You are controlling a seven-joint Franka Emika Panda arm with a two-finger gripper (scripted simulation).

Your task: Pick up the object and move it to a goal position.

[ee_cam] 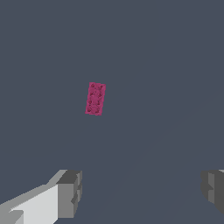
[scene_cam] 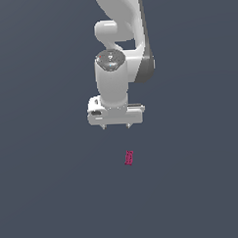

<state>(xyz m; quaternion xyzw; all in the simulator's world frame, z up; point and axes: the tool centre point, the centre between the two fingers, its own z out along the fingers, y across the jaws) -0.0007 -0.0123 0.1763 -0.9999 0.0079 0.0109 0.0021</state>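
The object is a tiny magenta-pink studded block [scene_cam: 129,158] lying flat on the dark grey floor, below the arm in the exterior view. It also shows in the wrist view [ee_cam: 95,99], lying apart from the fingers. My white gripper [scene_cam: 116,126] hangs above the floor, set back from the block and slightly toward the exterior view's left of it. Its two short fingertips [scene_cam: 105,126] point down and stand wide apart, with nothing between them. In the wrist view the gripper [ee_cam: 142,192] is open, with grey pads [ee_cam: 70,192] at both sides.
The floor [scene_cam: 46,193] is a plain dark grey surface. The white arm [scene_cam: 122,37] rises above the gripper at the top of the exterior view. No goal marker shows.
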